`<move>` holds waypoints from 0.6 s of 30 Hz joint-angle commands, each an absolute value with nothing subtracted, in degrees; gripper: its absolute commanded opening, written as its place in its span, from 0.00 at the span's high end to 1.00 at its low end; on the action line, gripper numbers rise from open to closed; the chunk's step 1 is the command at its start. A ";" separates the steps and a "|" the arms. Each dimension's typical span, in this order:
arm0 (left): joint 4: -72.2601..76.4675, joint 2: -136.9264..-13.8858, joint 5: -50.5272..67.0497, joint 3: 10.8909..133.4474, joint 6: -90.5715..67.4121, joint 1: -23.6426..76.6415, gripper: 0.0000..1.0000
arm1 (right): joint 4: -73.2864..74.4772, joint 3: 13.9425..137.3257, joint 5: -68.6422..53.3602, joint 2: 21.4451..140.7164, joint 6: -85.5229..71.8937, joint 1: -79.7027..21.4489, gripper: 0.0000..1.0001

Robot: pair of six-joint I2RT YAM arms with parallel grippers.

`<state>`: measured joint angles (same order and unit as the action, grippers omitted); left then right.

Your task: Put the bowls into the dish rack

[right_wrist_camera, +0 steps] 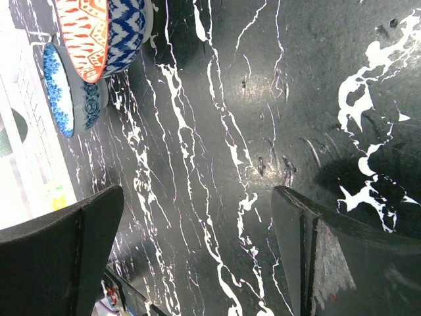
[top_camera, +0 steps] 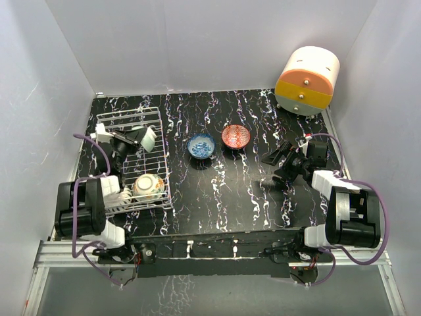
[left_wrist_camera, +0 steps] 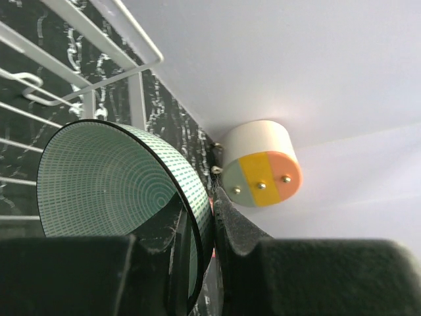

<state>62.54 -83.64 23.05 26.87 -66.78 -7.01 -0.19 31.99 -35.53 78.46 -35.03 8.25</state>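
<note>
the left wrist and top external views show left fingers [left_wrist_camera: 316,276] pinching the mint-green bowl [left_wrist_camera: 105,178]; right fingers [right_wrist_camera: 59,257] spread apart.

The fingers [right_wrist_camera: 72,250] of my right gripper [right_wrist_camera: 197,197] are matt black plastic, scuffed along one edge, above a glossy black table [right_wrist_camera: 263,99] veined white like marble; the blue-patterned bowl [right_wrist_camera: 66,92] and red-patterned bowl [right_wrist_camera: 82,26] wear smooth shiny glaze, the mint-green bowl [left_wrist_camera: 105,178] a finely lined one, and the dish rack [left_wrist_camera: 138,105] is smooth white-coated wire.
</note>
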 commanded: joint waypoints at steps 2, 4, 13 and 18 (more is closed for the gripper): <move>82.83 -89.69 27.10 28.62 -75.43 -8.10 1.00 | -2.44 32.43 -35.28 79.17 -34.63 8.06 0.02; 86.93 -93.81 27.16 28.11 -77.94 -8.67 1.00 | -2.37 32.51 -35.04 79.22 -34.52 8.12 0.02; 95.04 -102.51 28.21 27.49 -82.97 -10.58 1.00 | -2.20 33.05 -34.56 79.98 -34.39 8.12 0.02; 79.79 -97.32 30.39 28.11 -78.34 -12.38 1.00 | -2.37 32.96 -34.49 80.37 -34.36 8.14 0.02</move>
